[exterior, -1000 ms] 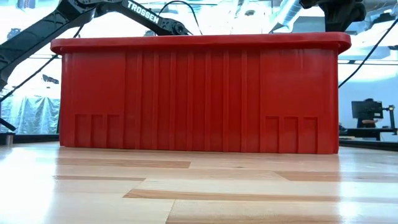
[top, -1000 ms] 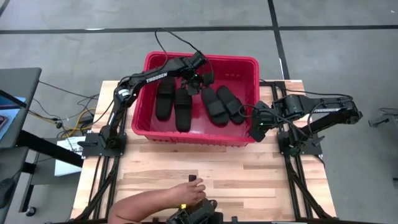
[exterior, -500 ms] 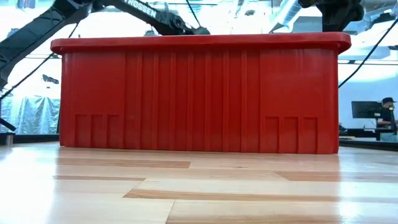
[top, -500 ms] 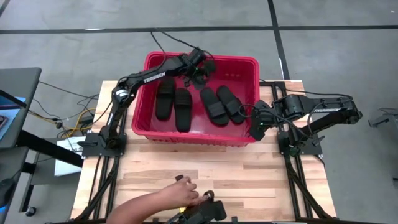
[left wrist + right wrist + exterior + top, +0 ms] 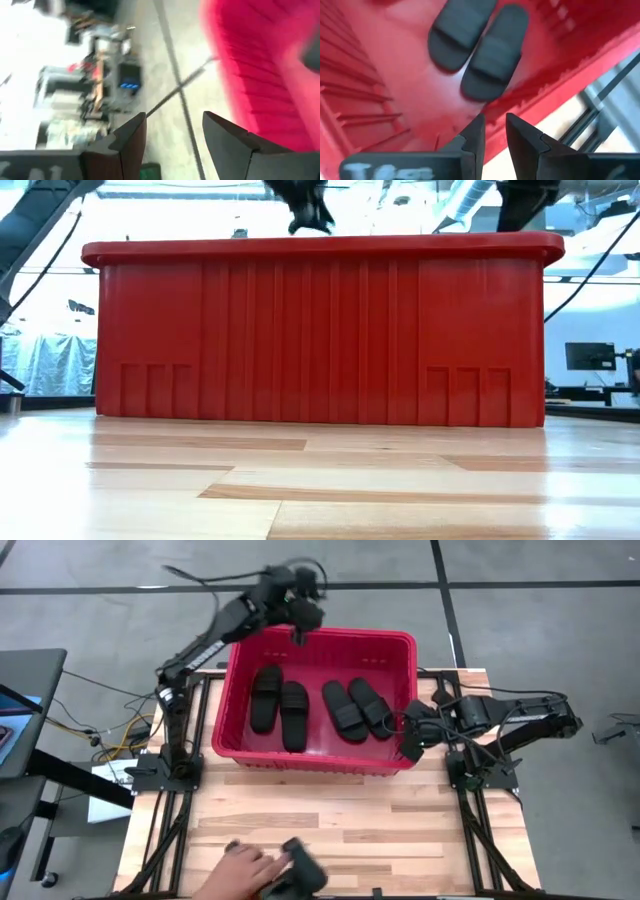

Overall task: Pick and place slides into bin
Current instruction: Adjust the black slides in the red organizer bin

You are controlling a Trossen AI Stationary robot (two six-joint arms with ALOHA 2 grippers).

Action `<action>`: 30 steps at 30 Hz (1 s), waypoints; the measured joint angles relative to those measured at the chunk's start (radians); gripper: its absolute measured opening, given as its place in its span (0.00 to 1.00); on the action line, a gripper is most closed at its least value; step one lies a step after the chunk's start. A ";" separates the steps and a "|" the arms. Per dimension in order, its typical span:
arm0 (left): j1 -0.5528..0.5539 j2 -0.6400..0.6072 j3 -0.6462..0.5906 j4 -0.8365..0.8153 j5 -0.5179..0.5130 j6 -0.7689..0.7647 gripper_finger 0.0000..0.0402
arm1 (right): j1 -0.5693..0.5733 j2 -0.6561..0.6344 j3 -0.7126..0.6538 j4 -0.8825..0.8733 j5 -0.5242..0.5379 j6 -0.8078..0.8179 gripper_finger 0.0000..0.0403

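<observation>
**All four slides in the bin, both hands empty**

The red bin point(image 5: 232, 690) sits at the far half of the wooden table point(image 5: 330, 820), and all four slides lie flat on its floor. They form two pairs: the first slide point(image 5: 264, 698) and the second slide point(image 5: 293, 715) lie side by side in the bin's left half, touching or nearly so, while the third slide point(image 5: 343, 709) and the fourth slide point(image 5: 370, 705) lie side by side in the right half, angled slightly. The right wrist view shows this right-hand pair from above, the third slide point(image 5: 461, 32) and fourth slide point(image 5: 495, 52) resting against each other on the red floor.

The left hand point(image 5: 300, 615) is raised above the bin's far rim near its left-centre (blurred in the high view), and its own camera shows the two fingers point(image 5: 125, 140) spread apart with only floor and the bin's red wall point(image 5: 260, 75) between them, so it carries nothing. In the low view it shows just above the bin's rim point(image 5: 320, 248).

The right hand point(image 5: 412, 740) hangs by the bin's near right corner, just above the right wall; its fingers point(image 5: 472, 140) stand a narrow gap apart with nothing between them.

At the table's near edge a person's hand point(image 5: 250, 868) rests beside a dark object point(image 5: 300, 875) I cannot identify.
</observation>
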 joint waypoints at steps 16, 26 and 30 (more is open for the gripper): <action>-0.061 -0.436 0.055 -0.208 0.095 -1.314 0.47 | 0.048 -0.003 0.005 0.224 0.349 -0.351 0.17; -0.283 -0.572 -0.048 -0.384 -0.166 -1.456 0.47 | -0.124 0.000 0.159 0.615 0.110 -0.665 0.17; -0.375 -0.637 -0.212 -0.360 -0.318 -1.458 0.47 | -0.225 0.028 0.241 0.685 -0.047 -0.675 0.17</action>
